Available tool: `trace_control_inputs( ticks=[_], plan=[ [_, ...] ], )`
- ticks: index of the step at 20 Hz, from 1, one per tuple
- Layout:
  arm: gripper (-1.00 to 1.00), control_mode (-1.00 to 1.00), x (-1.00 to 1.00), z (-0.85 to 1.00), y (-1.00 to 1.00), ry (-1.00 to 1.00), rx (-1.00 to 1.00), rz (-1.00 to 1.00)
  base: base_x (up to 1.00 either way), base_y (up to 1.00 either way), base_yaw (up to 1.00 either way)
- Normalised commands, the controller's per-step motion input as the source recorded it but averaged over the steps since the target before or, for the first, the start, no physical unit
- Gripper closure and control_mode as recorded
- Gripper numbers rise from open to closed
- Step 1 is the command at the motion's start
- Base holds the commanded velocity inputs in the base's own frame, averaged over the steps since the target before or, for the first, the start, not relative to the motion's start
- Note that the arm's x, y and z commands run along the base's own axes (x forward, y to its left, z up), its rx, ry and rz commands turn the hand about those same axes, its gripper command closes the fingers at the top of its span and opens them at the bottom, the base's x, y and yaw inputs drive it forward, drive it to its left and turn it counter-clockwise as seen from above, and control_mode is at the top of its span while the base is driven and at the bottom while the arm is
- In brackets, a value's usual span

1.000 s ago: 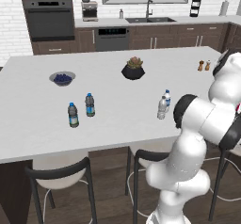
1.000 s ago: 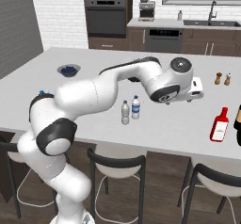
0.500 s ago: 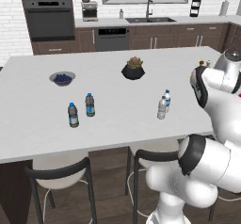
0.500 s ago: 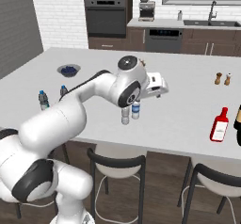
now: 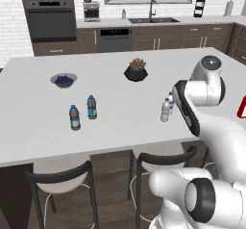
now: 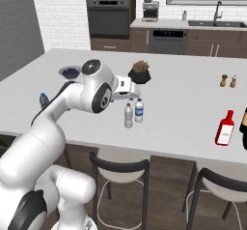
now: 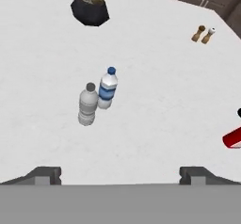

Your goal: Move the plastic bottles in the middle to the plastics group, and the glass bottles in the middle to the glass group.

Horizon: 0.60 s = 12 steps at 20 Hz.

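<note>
Over the middle of the white table, the white arm has been swung across within the last second: a second ago its hand was seen well to the right of the two small clear plastic water bottles, and now it is held above and just short of them, pointed down at them. In the hand view the whitish-labelled bottle with the grey cap and the light-blue-labelled bottle with the blue cap are seen standing upright, touching or nearly so, ahead of the fingers, whose dark tips are spread wide apart with nothing between them. The gripper is thus released and empty.

None of the task's things has been moved. The grey- and blue-capped pair is kept at the table's middle. The two darker bottles with blue caps and light-blue labels, taken as the plastics group, are set well apart to the robot's left. The red glass bottle with white label and red neck is stood upright near the table's right edge, just beside a dark bottle cut off by the frame.

The swing is judged to be an approach for a first pick. The pair's closeness is likely to make a clean grasp on one bottle awkward, since the neighbour could be knocked over.
</note>
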Motion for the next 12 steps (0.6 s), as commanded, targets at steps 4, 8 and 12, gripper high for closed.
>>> trace_control_inputs(
  ticks=[4, 8, 12],
  plan=[
    [-1.0, -1.0, -0.2, 0.0, 1.0, 0.0, 0.08, -0.18, 0.0, 0.0, 0.0],
    [-1.0, -1.0, -0.09, 0.0, 0.66, 0.01, 0.17, -0.17, 0.0, 0.0, 0.0],
    [-1.0, -1.0, 0.15, -0.08, -0.16, 0.14, 0.14, 0.0, 0.0, 0.0, 0.0]
  ],
)
